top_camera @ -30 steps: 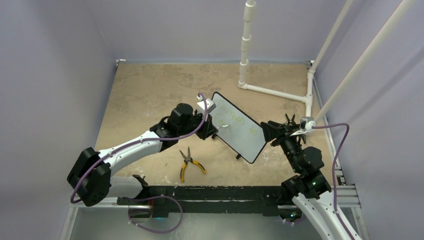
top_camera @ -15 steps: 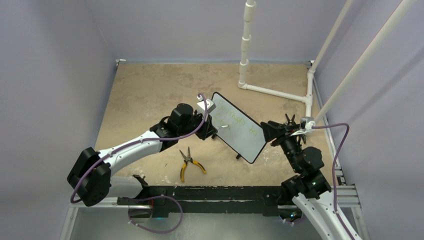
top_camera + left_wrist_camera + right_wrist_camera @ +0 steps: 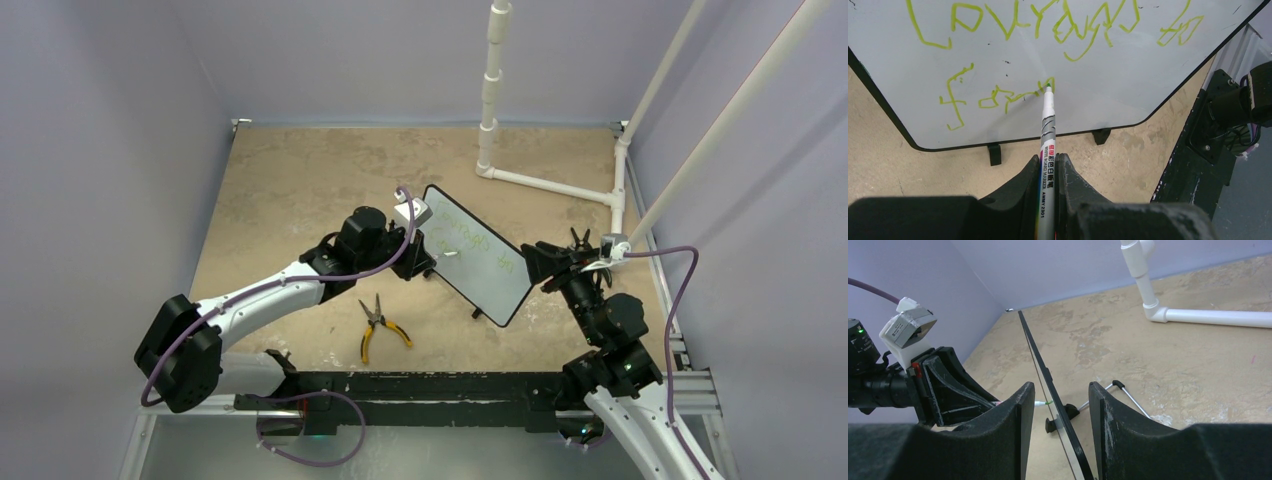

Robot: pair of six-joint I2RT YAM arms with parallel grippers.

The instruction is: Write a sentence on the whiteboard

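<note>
Pale lavender walls (image 3: 100, 150) enclose a mottled tan tabletop (image 3: 300, 170). A white PVC pipe frame (image 3: 489, 110) rises beyond the right gripper (image 3: 533, 263); a black rail (image 3: 430, 385) runs along the table's near edge.

The whiteboard (image 3: 480, 265) stands between left claw (image 3: 430, 262) and right claw (image 3: 536, 263), pliers (image 3: 378, 325) before it.

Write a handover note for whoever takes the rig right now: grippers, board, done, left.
Left gripper: shut on the marker, whose tip is on the whiteboard at the end of row two.
Right gripper: open, with its fingers empty, by the board's right end.
Whiteboard: upright on its feet, between the arms.
Done: the sentence has row one and part of row two, in green.
Left: probably finish row two, then lift the marker off.
</note>
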